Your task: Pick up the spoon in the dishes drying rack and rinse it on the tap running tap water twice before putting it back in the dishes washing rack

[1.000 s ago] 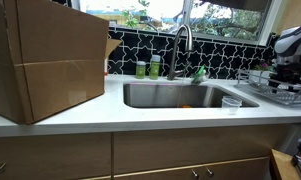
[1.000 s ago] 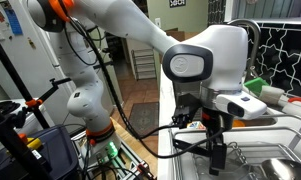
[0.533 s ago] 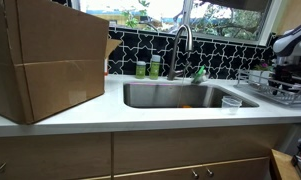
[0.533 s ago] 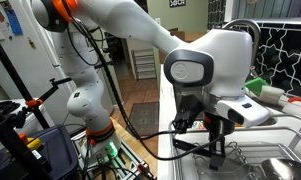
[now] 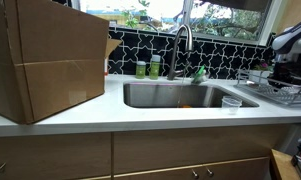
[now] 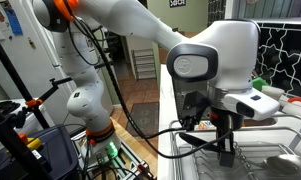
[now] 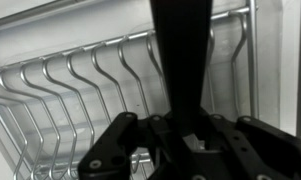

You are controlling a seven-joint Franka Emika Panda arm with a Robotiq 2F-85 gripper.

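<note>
In the wrist view a long, flat black spoon (image 7: pixel 182 55) runs up from between the jaws of my gripper (image 7: pixel 185 128), which is shut on its lower end. Behind it lie the curved steel wires of the drying rack (image 7: pixel 60 85). In both exterior views the gripper (image 6: pixel 227 150) hangs just over the rack (image 5: pixel 282 93) (image 6: pixel 195 150) at the counter's end, and the spoon itself is too small to make out there. The tall steel gooseneck tap (image 5: pixel 182 40) stands behind the sink (image 5: pixel 180 96), well away from the gripper. I cannot see any water running.
A big cardboard box (image 5: pixel 45 60) fills one side of the counter. Green bottles (image 5: pixel 147 68) stand beside the tap, and a small clear cup (image 5: pixel 231 103) sits at the sink's edge near the rack. The arm's bulky white wrist (image 6: pixel 205 60) towers above the rack.
The jaws have gone from open to shut around the spoon. The wrist has shifted slightly sideways over the rack.
</note>
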